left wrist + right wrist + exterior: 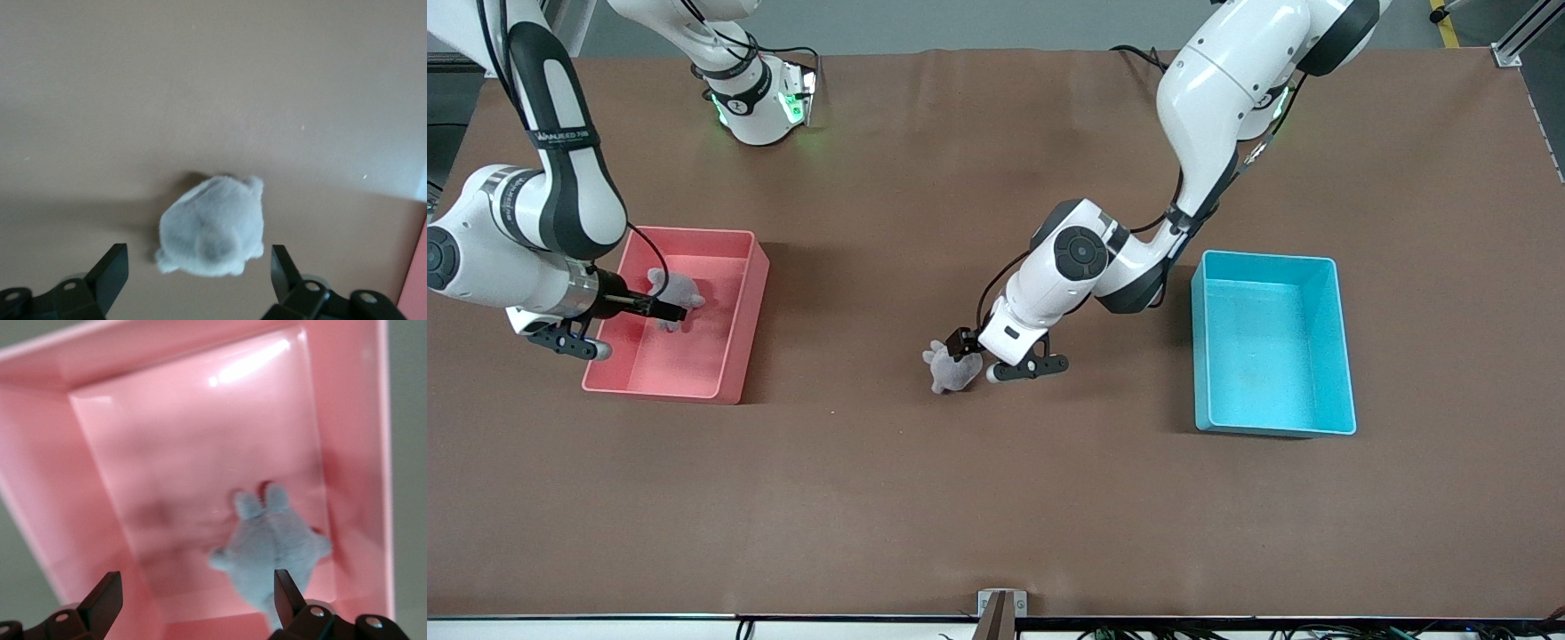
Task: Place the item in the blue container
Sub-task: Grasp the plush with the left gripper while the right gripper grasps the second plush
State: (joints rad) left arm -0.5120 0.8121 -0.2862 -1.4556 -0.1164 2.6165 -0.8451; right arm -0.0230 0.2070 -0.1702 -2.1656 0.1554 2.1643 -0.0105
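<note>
The light blue rectangular plastic bin (1272,342) sits at center-right of the front view, with nothing in it so far. The item looks to be the small grey plush toy (950,366) lying on the brown surface (996,498) a bit left of center, well apart from that bin.

The left gripper (966,347) is still hovering above the toy. In the left wrist view its fingers are spread wide with the plush (212,227) sitting between them, nothing pinched yet. So I'd say we're still at the approach: next it needs to come down to the toy, close on the soft body, lift, and carry it over to the blue bin. Plush squishes, so a firm squeeze is probably fine.

At middle-left of the front view there's a pink plastic bin (747,302) holding a second grey plush (676,292). The right gripper (671,311) hangs over it, fingers wide apart and holding nothing, the toy (270,550) below them.

The surface is a plain brown mat, with grey floor and a bit of aluminium framing (1525,31) at the top right corner.
</note>
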